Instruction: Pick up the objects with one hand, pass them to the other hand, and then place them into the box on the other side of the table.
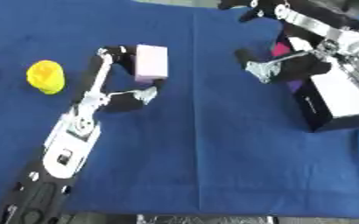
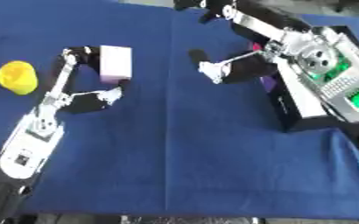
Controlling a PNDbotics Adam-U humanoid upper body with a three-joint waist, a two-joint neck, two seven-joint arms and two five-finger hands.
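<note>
Progress: early, by my judgement; the pink block (image 1: 152,62) is grasped but not yet passed, and the handover and the drop into the box are left.
Left hand: the left hand (image 1: 121,83) comes in from the lower left, its fingers (image 1: 112,53) curled round the far end of the block and the thumb near its close end.
Pink block: a pale pink oblong block held in the left hand at the left-centre of the blue table (image 1: 198,153); I cannot tell whether it is lifted or touching the cloth.
Right hand: the right hand (image 2: 217,70) hangs open at the upper right, fingers relaxed, holding nothing, well apart from the block.
Box: the black box (image 1: 332,103) with white flaps sits at the right edge; something magenta and purple shows on its outer left side, partly hidden by the right arm.
Yellow object: a yellow object (image 1: 45,77) lies at the far left, untouched, likely to be moved later.
</note>
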